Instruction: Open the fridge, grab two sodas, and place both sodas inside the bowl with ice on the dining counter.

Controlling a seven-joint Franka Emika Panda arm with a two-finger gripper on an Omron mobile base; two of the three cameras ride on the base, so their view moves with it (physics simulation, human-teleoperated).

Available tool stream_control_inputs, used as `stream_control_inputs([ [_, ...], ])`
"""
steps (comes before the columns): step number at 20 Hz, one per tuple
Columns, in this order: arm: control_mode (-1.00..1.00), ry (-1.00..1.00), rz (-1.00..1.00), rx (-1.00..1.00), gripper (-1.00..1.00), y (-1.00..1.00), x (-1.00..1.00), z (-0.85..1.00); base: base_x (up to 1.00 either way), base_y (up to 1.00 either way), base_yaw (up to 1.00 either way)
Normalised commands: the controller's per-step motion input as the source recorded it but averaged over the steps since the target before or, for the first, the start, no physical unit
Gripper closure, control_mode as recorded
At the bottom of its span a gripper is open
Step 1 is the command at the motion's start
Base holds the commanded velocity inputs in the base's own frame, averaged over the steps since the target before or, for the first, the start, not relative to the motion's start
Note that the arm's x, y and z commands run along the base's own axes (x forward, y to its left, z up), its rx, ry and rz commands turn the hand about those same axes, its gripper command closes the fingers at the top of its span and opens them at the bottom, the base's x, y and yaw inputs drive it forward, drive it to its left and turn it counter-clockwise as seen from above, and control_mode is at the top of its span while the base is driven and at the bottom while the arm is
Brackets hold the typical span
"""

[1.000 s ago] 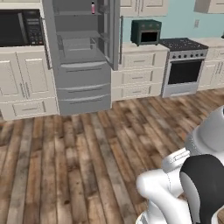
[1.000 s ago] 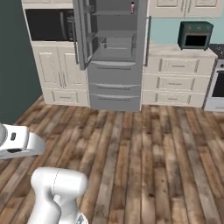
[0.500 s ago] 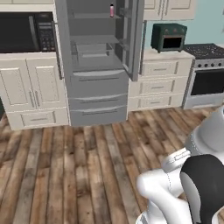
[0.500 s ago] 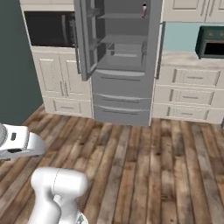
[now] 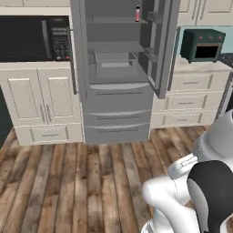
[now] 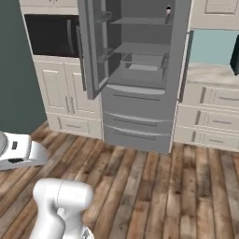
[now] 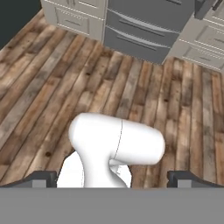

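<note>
The grey fridge (image 5: 116,104) (image 6: 135,116) stands ahead with both upper doors swung open, its shelves showing. A pink soda (image 5: 138,13) (image 6: 168,11) with a dark cap stands upright on the top shelf. In the hand view my gripper (image 7: 113,178) is open, with its two dark fingertips (image 7: 43,177) far apart and nothing between them. It points down at the wood floor, and the fridge's bottom drawers (image 7: 144,30) lie at the top of that view. The bowl and the dining counter are out of view.
The open fridge doors (image 5: 164,45) (image 6: 93,46) jut out toward me. A black-panelled oven (image 5: 32,38) sits in the cream cabinets left of the fridge. A green toaster oven (image 5: 202,44) stands on the counter to the right. Wooden floor (image 5: 68,182) separates me from the fridge.
The base has driven toward the fridge, so the whole scene has shifted and the fridge looks larger and more central. The gripper stays open.
</note>
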Motion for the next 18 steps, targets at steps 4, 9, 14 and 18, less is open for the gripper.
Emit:
stream_control_inputs([
  [4, 1.0, 0.0, 0.0, 0.0, -1.0, 0.0, 0.0, 0.0, 0.83, 0.0, 0.2],
  [9, 1.0, 0.0, 0.0, 0.0, -1.0, 0.0, 0.0, 0.0, 0.79, 0.0, 0.2],
  [14, 1.0, 0.0, 0.0, 0.0, -1.0, 0.0, 0.0, 0.0, 0.85, 0.0, 0.2],
  [18, 1.0, 0.0, 0.0, 0.0, -1.0, 0.0, 0.0, 0.0, 0.89, -0.2, 0.17],
])
